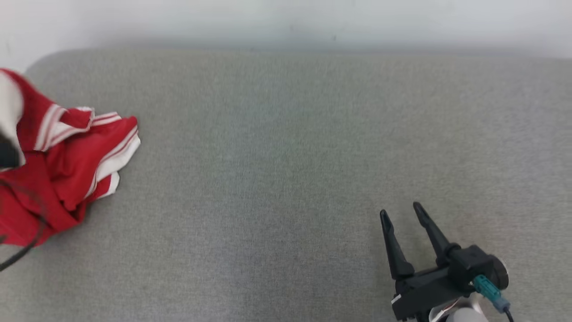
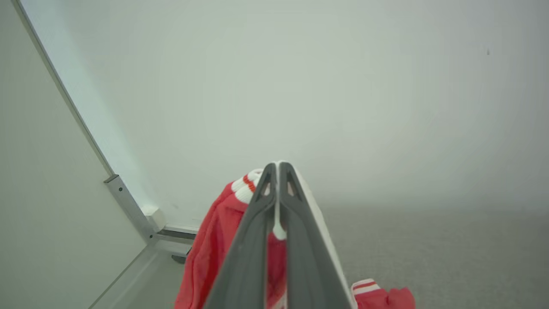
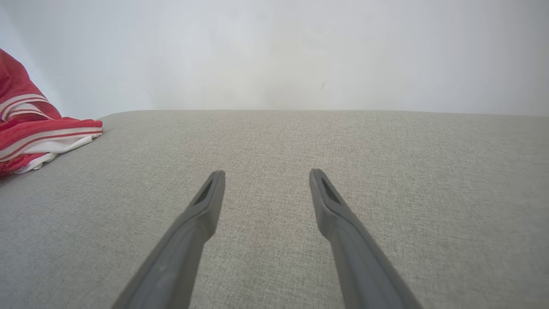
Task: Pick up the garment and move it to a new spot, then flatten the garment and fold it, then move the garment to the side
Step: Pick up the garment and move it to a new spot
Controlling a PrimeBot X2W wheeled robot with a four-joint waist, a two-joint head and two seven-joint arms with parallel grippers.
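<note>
The garment (image 1: 67, 165) is red with white stripes and trim, bunched at the far left of the grey surface. In the left wrist view my left gripper (image 2: 276, 165) is shut on the garment (image 2: 214, 240), with white and red cloth pinched between its fingers and red folds hanging to either side. In the head view, part of the pale left arm overlaps the cloth at the left edge. My right gripper (image 1: 400, 212) stands open at the lower right, well away from the cloth, with nothing between its fingers (image 3: 206, 206). The right wrist view shows the garment (image 3: 38, 133) at its far left.
A grey fabric-covered surface (image 1: 286, 179) spreads across the view, with a rounded far-left corner and a pale wall (image 1: 286, 22) behind. A metal frame post (image 2: 128, 206) stands by the wall corner. A dark cable (image 1: 22, 250) hangs over the cloth.
</note>
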